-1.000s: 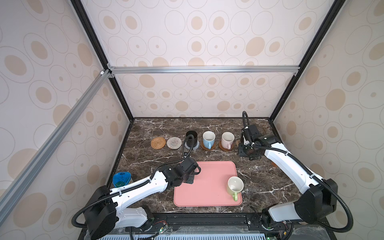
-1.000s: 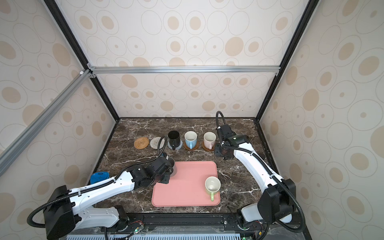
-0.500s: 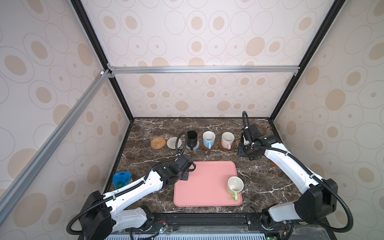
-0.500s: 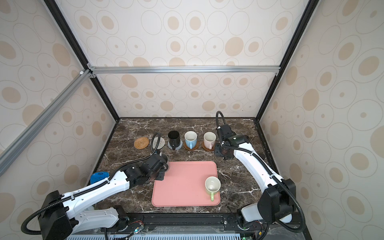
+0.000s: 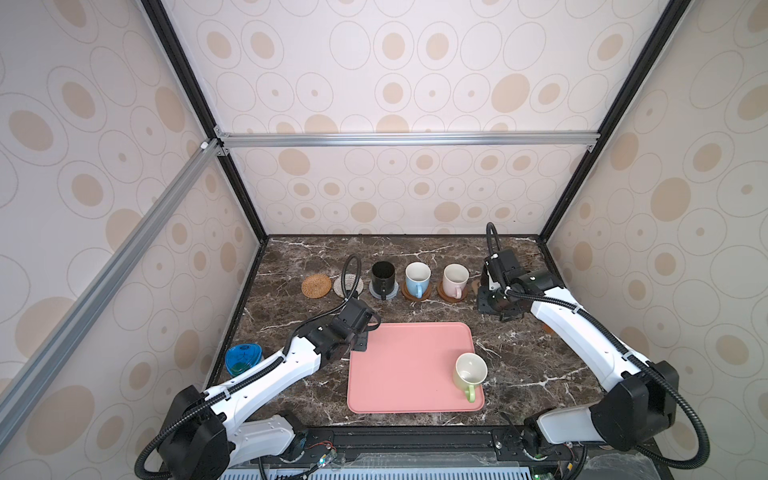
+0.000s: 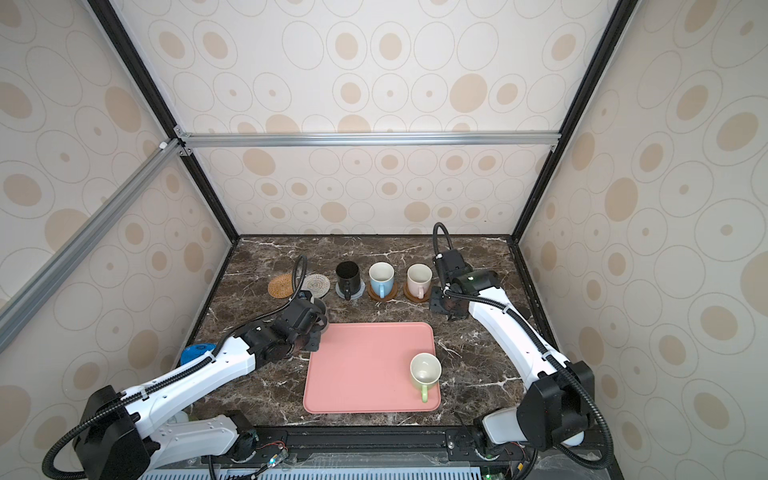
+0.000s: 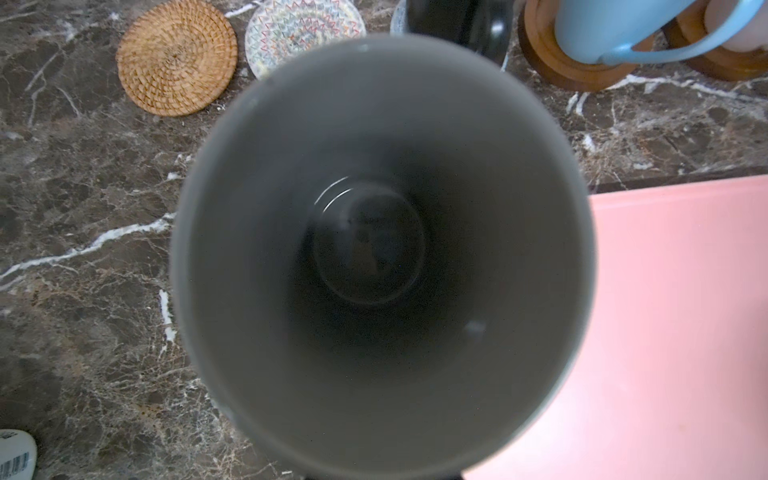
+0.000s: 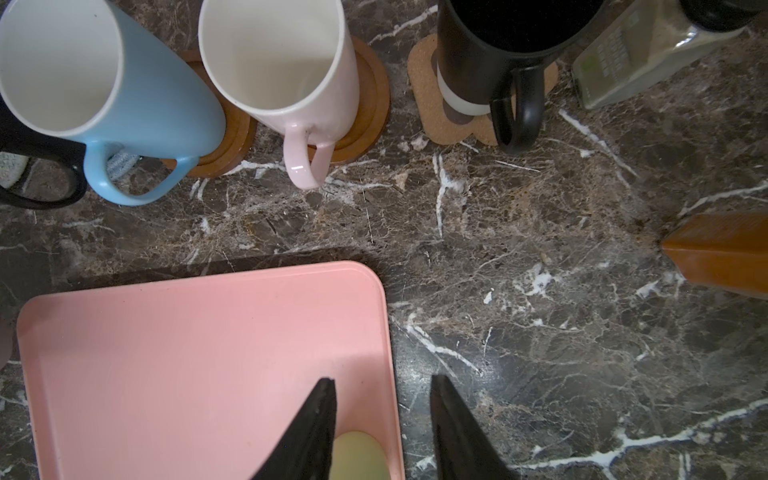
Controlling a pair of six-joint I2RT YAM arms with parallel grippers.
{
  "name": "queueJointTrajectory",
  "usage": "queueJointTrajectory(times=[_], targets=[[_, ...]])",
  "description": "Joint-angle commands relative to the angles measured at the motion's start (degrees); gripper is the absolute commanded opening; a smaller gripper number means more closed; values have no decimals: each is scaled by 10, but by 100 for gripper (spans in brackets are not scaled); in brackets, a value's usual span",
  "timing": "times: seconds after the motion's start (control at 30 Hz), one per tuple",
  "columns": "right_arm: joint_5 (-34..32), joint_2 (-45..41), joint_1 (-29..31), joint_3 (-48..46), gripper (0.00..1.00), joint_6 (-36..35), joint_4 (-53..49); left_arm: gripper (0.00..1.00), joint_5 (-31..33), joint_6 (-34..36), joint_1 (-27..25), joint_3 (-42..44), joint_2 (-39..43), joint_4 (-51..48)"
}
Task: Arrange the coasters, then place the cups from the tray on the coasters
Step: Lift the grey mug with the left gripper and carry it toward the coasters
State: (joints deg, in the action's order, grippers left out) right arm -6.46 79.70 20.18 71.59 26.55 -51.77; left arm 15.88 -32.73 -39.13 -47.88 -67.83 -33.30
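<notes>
Cup transfer is progressing: left gripper (image 5: 362, 332) is clamping the grey cup (image 7: 382, 249) and, over the last second, has been sliding off the tray (image 5: 399, 374) at its 10 o'clock corner toward the coaster row at 12 o'clock. Nothing else is moving. Right gripper (image 8: 382, 379) is staying parked off the tray's 1 o'clock corner, jaws apart, nothing between them.

For the task: four cups are already sitting on coasters, the grey one is travelling, and only the pale green cup (image 5: 470, 372) is waiting on the tray, at its 4 o'clock corner. Tan rattan coaster (image 5: 316, 286) and white zigzag-print coaster (image 7: 303, 33) are lying bare at the left gripper's 11 o'clock. I'm guessing the white one is the target.

View differences: both top views are hiding the grey cup almost fully under the left arm. Left wrist view is looking straight down into it, showing it upright and empty, with both bare coasters beyond its rim. Top views are showing black cup (image 5: 382, 276), light blue cup (image 5: 417, 277) and pale pink cup (image 5: 455, 279) in the row, but the right arm is covering the row's 3 o'clock end. Right wrist view is filling that gap: second black cup (image 8: 507, 50) is standing on the paw-shaped coaster (image 8: 428, 83).
</notes>
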Motion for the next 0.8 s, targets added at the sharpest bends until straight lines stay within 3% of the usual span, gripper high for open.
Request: queueJointTrajectory(times=[0.0,0.27,0.77], targets=[[-13,-12,-4,-7,41,6,-13,4,29,33,18,-33,11,56],[-17,-13,-5,-2,41,8,-17,4,32,69,49,-40,-9,93],[-29,-23,-7,-7,41,20,-27,3,-27,132,137,-72,-76,182]])
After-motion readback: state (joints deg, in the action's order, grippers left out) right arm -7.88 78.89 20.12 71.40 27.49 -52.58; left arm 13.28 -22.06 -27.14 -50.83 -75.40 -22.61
